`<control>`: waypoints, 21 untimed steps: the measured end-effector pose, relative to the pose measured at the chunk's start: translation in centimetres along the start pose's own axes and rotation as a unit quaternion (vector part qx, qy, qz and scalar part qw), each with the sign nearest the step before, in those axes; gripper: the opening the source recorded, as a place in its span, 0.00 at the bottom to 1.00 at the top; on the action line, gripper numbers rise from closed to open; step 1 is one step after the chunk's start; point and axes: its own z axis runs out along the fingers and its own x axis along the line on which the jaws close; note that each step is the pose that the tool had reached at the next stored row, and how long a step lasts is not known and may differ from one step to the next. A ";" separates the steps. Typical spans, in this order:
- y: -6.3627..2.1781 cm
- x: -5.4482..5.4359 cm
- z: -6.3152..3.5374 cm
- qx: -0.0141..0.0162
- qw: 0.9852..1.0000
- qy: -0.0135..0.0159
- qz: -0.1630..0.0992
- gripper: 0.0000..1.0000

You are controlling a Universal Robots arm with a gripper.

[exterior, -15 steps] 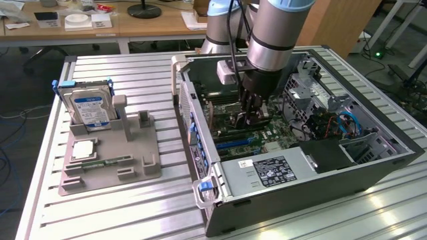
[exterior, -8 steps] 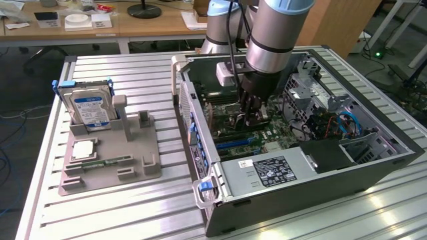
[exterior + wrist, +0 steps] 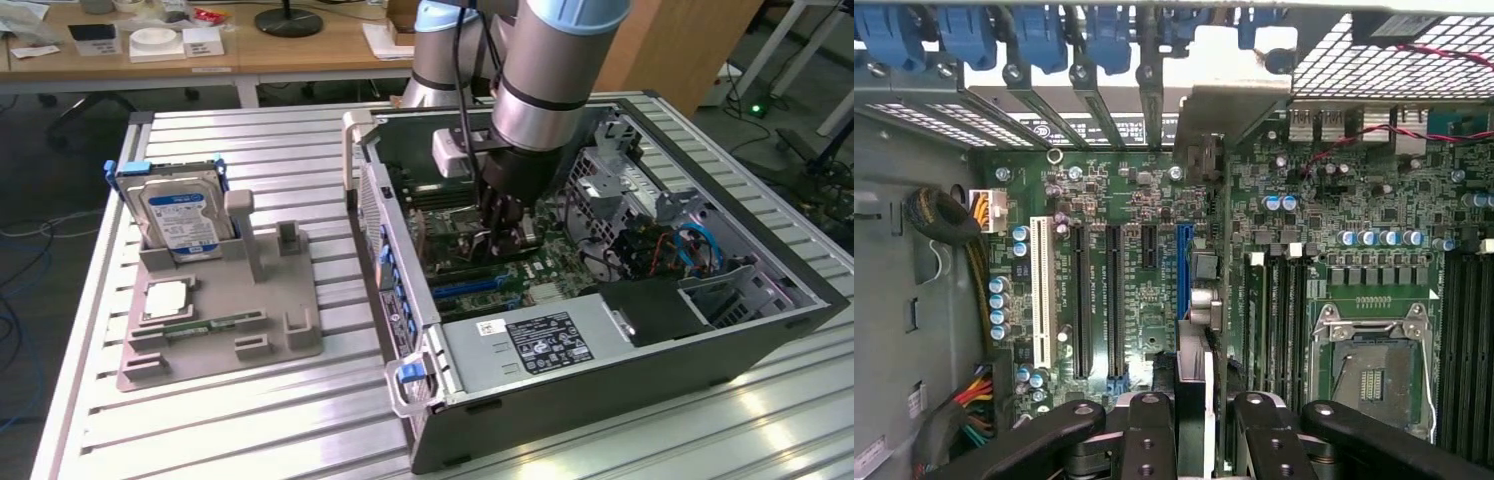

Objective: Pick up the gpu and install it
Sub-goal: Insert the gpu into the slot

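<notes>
The end effector (image 3: 499, 232) is hanging inside the open computer case (image 3: 627, 385), which is sitting near the counter's (image 3: 267, 420) edge on the exterior view's right. Its fingers are pinching the gpu (image 3: 1194, 365), showing edge-on beside the blue slot (image 3: 1182, 270). Whether the card is touching the slot is hard to make out.

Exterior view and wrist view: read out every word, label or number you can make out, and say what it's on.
No text reads clearly.
On the hard drive: blue label, print too blurred.
On the power supply: black label, white print too small.
On the white sticker beside it: too small.
On the motherboard: white lettering by the slots, too small.
On the gpu in the jaws: no marking shows.
</notes>
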 end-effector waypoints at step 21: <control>0.09 0.3 0.55 0.000 1.000 0.000 0.000 0.27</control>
